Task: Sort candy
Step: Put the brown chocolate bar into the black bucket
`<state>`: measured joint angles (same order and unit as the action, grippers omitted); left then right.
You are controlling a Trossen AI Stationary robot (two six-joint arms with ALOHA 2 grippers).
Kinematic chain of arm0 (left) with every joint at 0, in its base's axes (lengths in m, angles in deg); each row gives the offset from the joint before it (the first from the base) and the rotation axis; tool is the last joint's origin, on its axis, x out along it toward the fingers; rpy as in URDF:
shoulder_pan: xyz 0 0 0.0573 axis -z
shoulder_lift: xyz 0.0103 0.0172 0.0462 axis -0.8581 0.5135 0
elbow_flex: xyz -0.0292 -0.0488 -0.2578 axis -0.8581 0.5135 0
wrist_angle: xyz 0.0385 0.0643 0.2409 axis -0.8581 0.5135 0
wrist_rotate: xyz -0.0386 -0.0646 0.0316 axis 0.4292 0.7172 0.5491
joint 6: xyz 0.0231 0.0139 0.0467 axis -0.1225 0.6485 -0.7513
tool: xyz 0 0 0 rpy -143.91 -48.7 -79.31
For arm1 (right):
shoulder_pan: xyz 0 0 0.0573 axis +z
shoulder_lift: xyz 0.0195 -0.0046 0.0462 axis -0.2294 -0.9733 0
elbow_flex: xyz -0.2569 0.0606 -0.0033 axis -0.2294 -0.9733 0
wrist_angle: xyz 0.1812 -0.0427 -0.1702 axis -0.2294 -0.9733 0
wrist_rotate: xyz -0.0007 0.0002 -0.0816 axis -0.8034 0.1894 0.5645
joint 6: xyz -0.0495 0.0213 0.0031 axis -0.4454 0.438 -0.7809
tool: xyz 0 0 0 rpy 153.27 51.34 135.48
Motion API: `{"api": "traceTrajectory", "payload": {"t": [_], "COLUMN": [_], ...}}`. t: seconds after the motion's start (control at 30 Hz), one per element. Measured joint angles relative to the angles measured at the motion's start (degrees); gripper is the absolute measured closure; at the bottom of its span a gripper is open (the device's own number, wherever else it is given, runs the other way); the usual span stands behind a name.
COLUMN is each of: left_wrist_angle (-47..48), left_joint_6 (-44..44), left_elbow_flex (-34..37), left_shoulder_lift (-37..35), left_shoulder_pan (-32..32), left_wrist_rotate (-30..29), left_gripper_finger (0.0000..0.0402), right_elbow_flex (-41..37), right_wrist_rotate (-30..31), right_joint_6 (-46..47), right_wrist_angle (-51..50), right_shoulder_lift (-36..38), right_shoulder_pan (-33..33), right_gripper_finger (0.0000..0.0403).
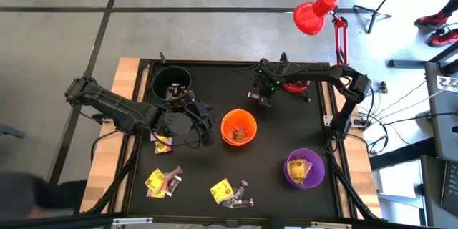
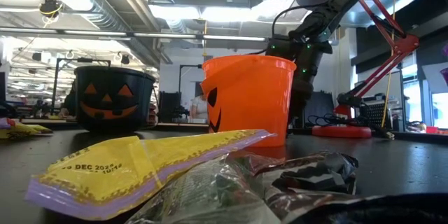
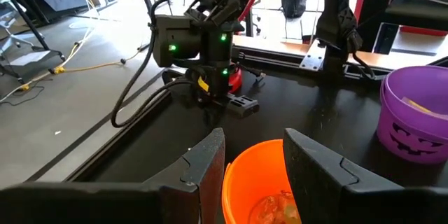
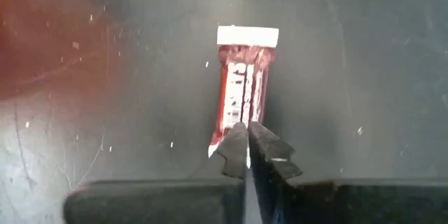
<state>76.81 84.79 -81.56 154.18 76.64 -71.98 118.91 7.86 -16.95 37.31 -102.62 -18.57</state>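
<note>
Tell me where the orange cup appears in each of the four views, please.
High view: orange cup at table centre.
Low view: centre, behind candy.
Left wrist view: bottom centre, between the fingers.
Right wrist view: cannot tell; only a reddish blur.
Shared landmark: red lamp base.

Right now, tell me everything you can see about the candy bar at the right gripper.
The candy bar is a small sweet in a glossy red-brown wrapper with white lettering and a white crimped end. It lies flat on the black table, lengthwise in line with the right gripper, whose fingers are shut but not holding it.
</note>
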Motion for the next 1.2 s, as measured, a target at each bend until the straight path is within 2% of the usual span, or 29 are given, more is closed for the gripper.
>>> {"api": "traceTrajectory", "payload": {"t": [0.4,0.5,0.63,0.8,1.1,1.2], "left_wrist_angle": [0.0,0.0,0.0,0.3,0.3,0.3], "left_joint_6": [0.0,0.0,0.0,0.0,0.0,0.0], "left_elbow_flex": [0.0,0.0,0.0,0.0,0.0,0.0], "left_shoulder_lift": [0.0,0.0,0.0,0.0,0.0,0.0], "left_shoulder_pan": [0.0,0.0,0.0,0.0,0.0,0.0], "left_wrist_rotate": [0.0,0.0,0.0,0.0,0.0,0.0], "left_gripper_finger": [0.0265,0.0265,0.0265,0.0265,0.0265,0.0265], "right_elbow_flex": [0.1,0.1,0.4,0.5,0.4,0.3], "right_wrist_rotate": [0.5,2.6,6.5,7.5,7.3,7.5], "right_joint_6": [0.3,0.3,0.4,0.5,0.5,0.5], "right_wrist_angle": [-1.8,-1.6,-1.5,-1.6,-1.6,-1.5], "right_shoulder_lift": [-0.3,-1.7,-4.1,-5.4,-5.6,-5.3], "right_shoulder_pan": [0.7,2.0,3.4,3.5,3.5,3.5], "right_gripper_finger": [0.0233,0.0212,0.0204,0.0233,0.0379,0.0397]}}
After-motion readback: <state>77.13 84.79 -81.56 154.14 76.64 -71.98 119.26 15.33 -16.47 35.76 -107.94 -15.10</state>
